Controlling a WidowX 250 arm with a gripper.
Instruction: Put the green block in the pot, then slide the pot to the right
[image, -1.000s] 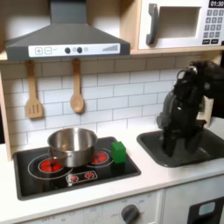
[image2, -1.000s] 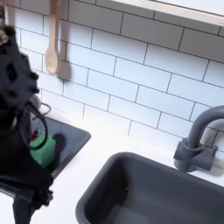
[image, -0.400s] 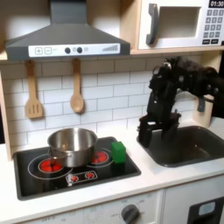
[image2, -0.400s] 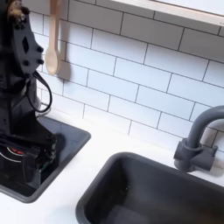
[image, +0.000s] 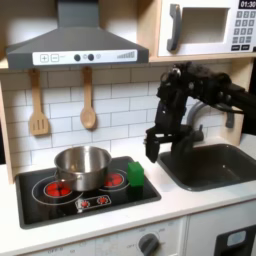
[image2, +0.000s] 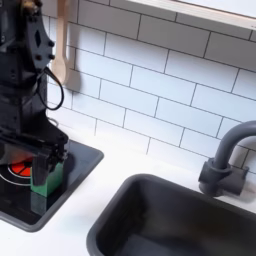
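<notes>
The green block (image: 135, 173) stands on the black stove top (image: 60, 203), just right of the silver pot (image: 83, 165) in the first exterior view. The pot sits between the two red burners. My gripper (image: 153, 150) hangs open a little above and to the right of the block, not touching it. In the second exterior view the gripper (image2: 46, 166) stands in front of the green block (image2: 43, 182), which shows behind one finger and is partly hidden.
A dark grey sink (image: 212, 165) with a faucet (image2: 226, 160) lies right of the stove. A wooden spatula (image: 38, 105) and spoon (image: 88, 100) hang on the tiled wall. A microwave (image: 205, 25) sits above.
The arm has swung from over the sink leftwards to the stove's right edge, bringing the gripper close to the green block. Pot and block have not moved.
</notes>
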